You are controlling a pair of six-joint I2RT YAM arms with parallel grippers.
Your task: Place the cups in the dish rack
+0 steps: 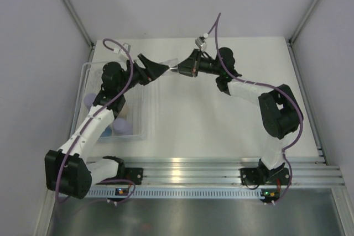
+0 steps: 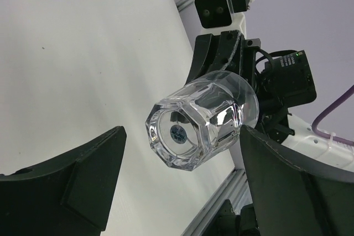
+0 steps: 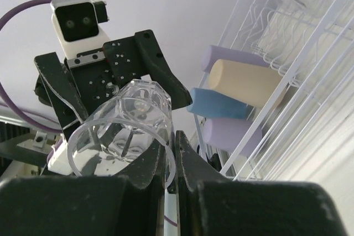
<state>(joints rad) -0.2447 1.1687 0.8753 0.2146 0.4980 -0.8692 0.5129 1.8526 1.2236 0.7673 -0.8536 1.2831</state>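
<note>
A clear cup (image 1: 171, 65) hangs in the air between my two grippers. My right gripper (image 3: 171, 156) is shut on its rim, pinching the wall of the clear cup (image 3: 123, 128). My left gripper (image 2: 182, 132) is open, and the clear cup (image 2: 193, 128) points its base at the left wrist camera from between the spread fingers, close to the right finger (image 2: 282, 181) and well apart from the left one. The dish rack (image 1: 139, 106) lies at the left of the table under my left arm. A beige tumbler (image 3: 249, 81), a blue one (image 3: 215, 106) and two lavender ones (image 3: 229, 132) lie in it.
In the top view a lavender tumbler (image 1: 123, 127) and a blue tumbler (image 1: 106, 132) show at the rack's near end beside my left arm. The rack's white slats (image 3: 310, 70) fill the right of the right wrist view. Walls enclose the table on three sides.
</note>
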